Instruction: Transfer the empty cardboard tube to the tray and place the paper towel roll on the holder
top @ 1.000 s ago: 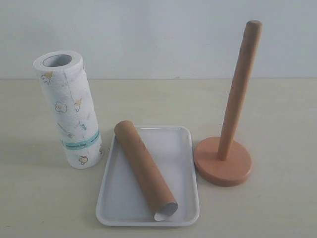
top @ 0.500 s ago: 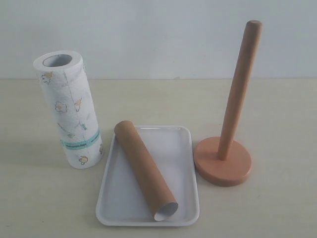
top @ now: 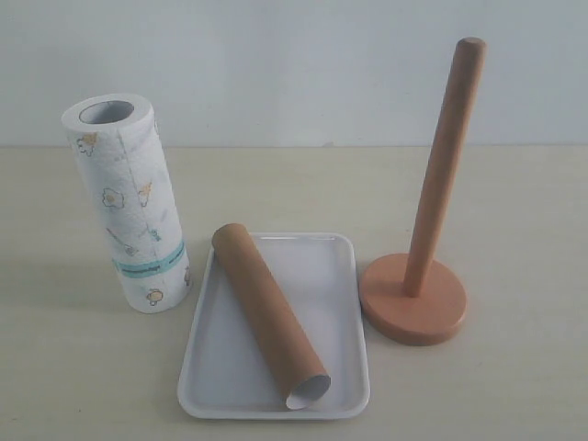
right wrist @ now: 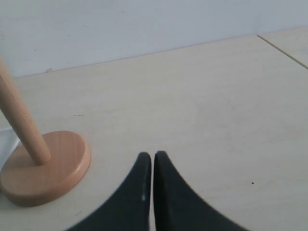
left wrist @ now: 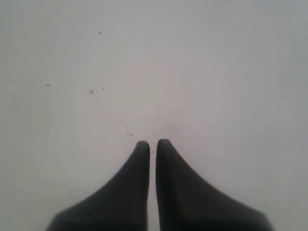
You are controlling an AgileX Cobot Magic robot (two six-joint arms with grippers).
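Bench [top: 514, 211] is pale, with a plain wall right behind its far edge. The white tray [top: 335, 276] sits mid-bench, toward the near edge. The paper towel roll [top: 133, 211] stands upright on the bench just beside the tray, on the left-edge side, teal band low down. The holder [top: 432, 202] stands just beside the tray on the right-edge side, pole bare. The cardboard tube [top: 268, 312] lies diagonally in the tray, open end toward the near edge. Left hand [left wrist: 152, 143]: fingers together, gripping nothing, blank whitish surface ahead. Right hand [right wrist: 152, 154]: same deal, fingers together and empty, holder nearby.
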